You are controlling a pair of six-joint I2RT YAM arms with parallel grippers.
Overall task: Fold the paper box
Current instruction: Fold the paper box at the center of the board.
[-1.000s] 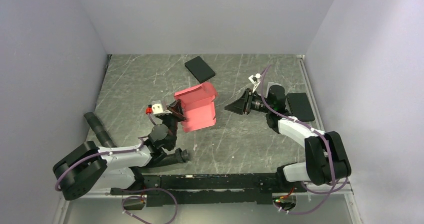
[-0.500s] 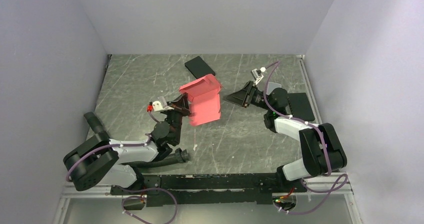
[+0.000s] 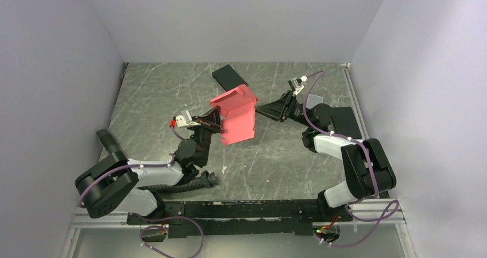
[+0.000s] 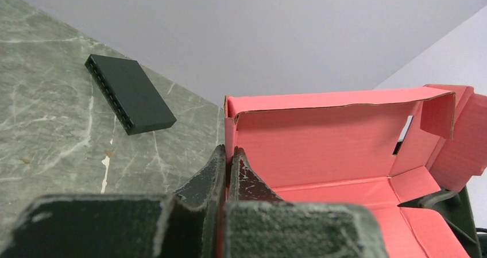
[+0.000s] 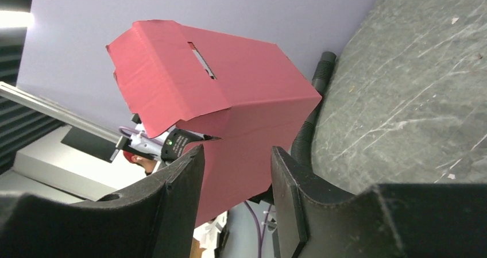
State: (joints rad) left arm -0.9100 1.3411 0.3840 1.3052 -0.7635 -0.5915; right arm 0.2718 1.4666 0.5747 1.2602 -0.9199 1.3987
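Mid-fold, the left gripper (image 4: 228, 163) pinches a wall of the paper box (image 3: 236, 115), holding it aloft at mid-scene, while the right gripper (image 5: 236, 157) – jaws apart, empty, just right of it – likely must next tuck a loose flap.

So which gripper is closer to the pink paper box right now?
Left. The left gripper is shut on the paper box at its edge, holding it up; the right gripper is open just beside the opposite side, contact unclear.
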